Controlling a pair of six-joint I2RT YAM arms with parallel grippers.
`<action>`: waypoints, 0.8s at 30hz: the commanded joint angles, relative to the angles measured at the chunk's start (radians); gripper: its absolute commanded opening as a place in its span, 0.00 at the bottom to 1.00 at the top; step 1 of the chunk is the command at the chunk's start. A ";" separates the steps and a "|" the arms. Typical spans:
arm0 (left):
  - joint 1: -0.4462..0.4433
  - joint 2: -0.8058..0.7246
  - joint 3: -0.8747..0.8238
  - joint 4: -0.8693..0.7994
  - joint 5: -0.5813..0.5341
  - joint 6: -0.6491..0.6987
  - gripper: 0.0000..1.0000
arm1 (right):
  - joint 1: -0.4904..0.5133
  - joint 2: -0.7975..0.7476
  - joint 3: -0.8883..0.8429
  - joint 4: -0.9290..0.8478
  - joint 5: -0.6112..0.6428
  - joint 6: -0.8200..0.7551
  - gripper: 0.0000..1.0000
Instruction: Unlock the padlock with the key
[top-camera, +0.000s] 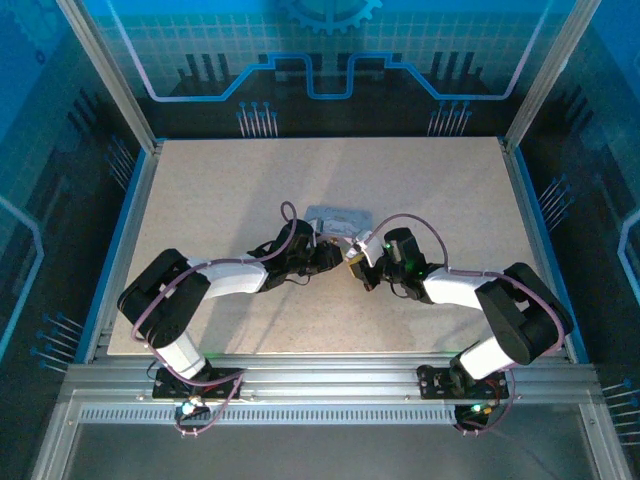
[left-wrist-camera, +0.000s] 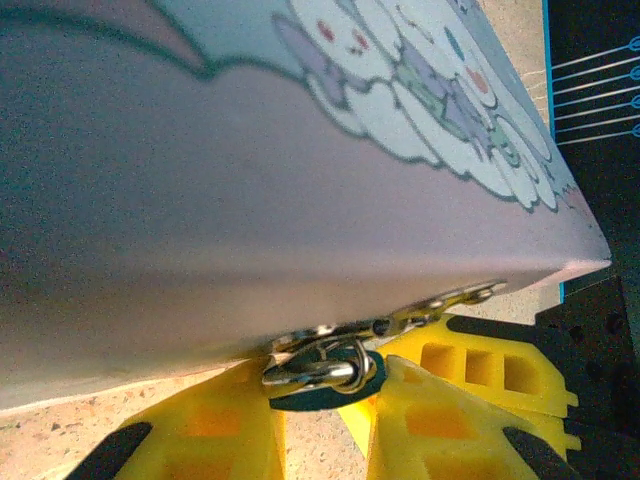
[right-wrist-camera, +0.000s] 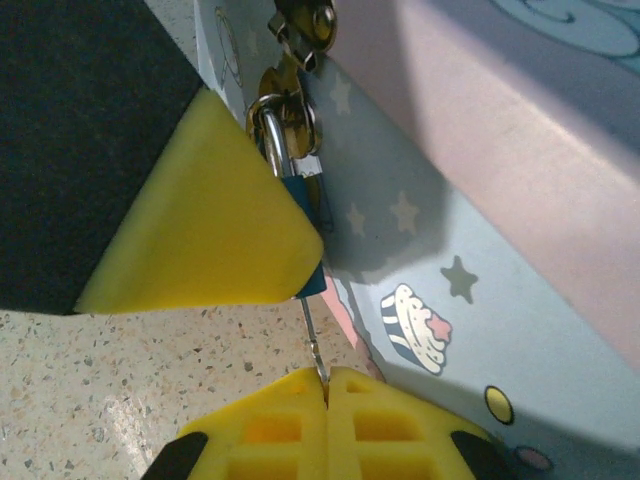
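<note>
Our left gripper (left-wrist-camera: 325, 388) is pinching the padlock (right-wrist-camera: 305, 200) by its bluish body, jaws drawn in narrow around it. It is bracing the lock against the front wall of the cartoon-print tin box (left-wrist-camera: 250, 180), where the silvery shackle (right-wrist-camera: 272, 135) is hanging through the tin's clasp. Moving rightward, the key (right-wrist-camera: 311, 335) is running as a thin sliver from the underside of the padlock body into our right gripper (right-wrist-camera: 326, 385), whose fingers are pressing fully together on its end. We are judging the key to be seated in the keyway, so we are at the turning step. Next we are looking to roll the right wrist about the key's axis while the left holds firm, taking care not to bend the slender shank.
</note>
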 joint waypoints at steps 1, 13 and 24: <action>0.001 -0.050 0.043 -0.003 0.036 0.012 0.20 | 0.014 -0.030 0.020 0.034 -0.001 -0.018 0.00; -0.007 -0.046 0.048 -0.014 0.053 0.016 0.20 | 0.024 -0.032 0.021 0.044 -0.026 -0.009 0.00; -0.020 -0.038 0.040 -0.014 0.063 0.015 0.20 | 0.025 -0.081 0.010 0.049 -0.006 -0.002 0.00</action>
